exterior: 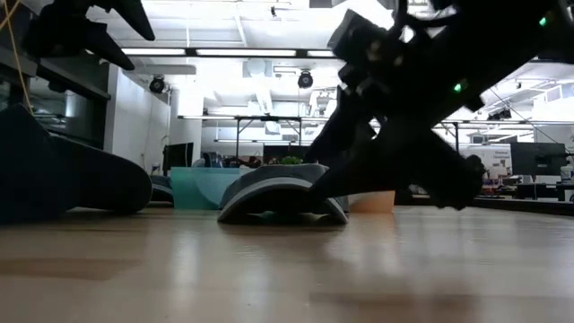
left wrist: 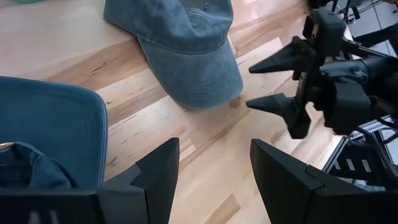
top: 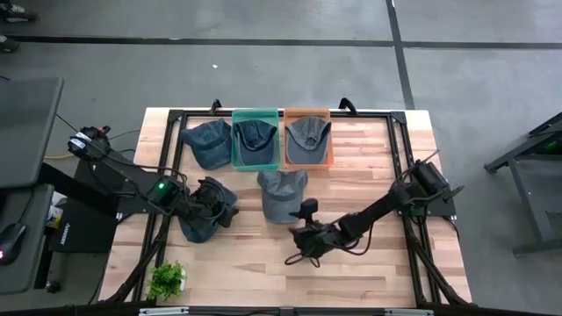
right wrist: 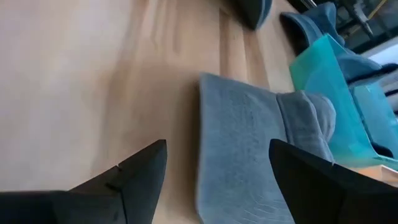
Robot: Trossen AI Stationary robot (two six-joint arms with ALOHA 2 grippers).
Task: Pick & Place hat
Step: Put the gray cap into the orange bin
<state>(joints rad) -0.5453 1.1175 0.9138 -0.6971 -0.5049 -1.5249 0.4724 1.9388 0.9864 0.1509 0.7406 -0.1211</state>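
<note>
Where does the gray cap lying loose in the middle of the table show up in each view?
High view: gray cap at table centre, just below the teal bin.
Low view: centre, brim toward the camera, teal bin behind it.
Left wrist view: top centre, beyond this arm's fingers.
Right wrist view: centre right, just ahead of the open right hand.
Shared landmark: the teal bin.

surface: wooden table [top: 369, 263] | on it: five caps loose/in bins, teal bin [top: 255, 163], orange bin [top: 308, 163], small plant [top: 167, 279]
</note>
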